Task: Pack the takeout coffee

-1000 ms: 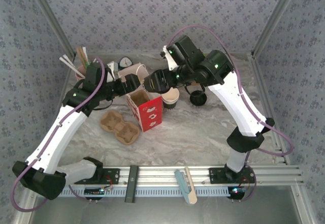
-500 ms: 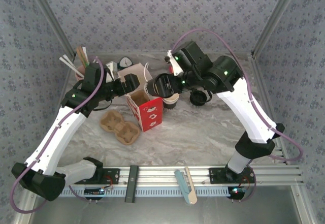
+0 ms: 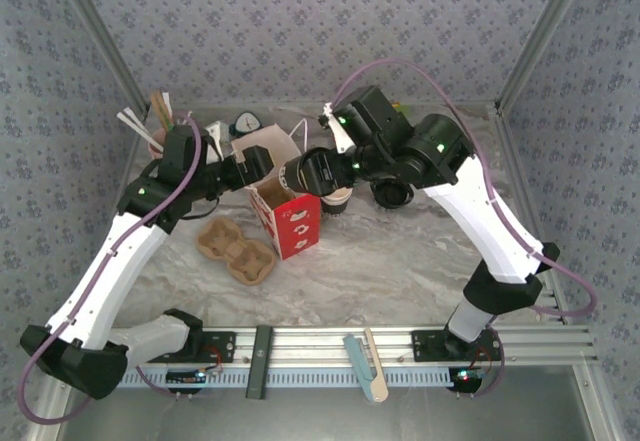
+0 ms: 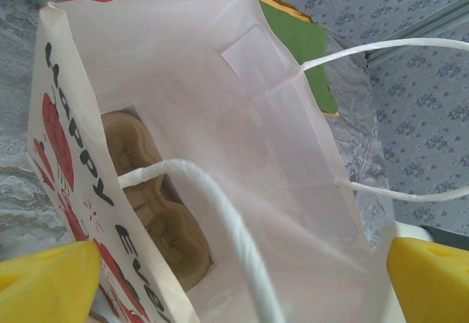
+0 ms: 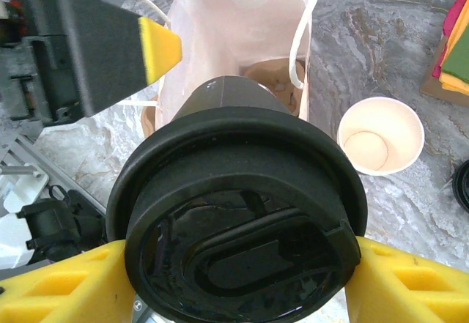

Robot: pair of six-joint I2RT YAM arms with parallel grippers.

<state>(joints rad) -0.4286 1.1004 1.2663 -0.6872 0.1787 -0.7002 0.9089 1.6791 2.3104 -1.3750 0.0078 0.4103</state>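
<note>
My right gripper (image 5: 238,279) is shut on a dark takeout coffee cup (image 5: 242,213) with a black lid. In the top view it holds that cup (image 3: 303,173) tilted just above the mouth of the red-and-white paper bag (image 3: 292,219). A second dark cup (image 3: 337,198), lidless with a white inside (image 5: 381,134), stands right of the bag. My left gripper (image 4: 242,283) is open at the bag's rim (image 4: 220,118), its yellow fingertips (image 4: 51,279) wide apart with a white cord handle (image 4: 220,213) between them.
A brown cup carrier (image 3: 237,249) lies left of the bag and another lies inside it, at the bottom (image 4: 146,191). A loose black lid (image 3: 392,193) sits right of the open cup. A pink cup of straws (image 3: 160,129) stands back left.
My right gripper has carried the lidded cup only a little way, above the bag's mouth, with its elbow swinging right. The left gripper stayed at the bag's rim.
</note>
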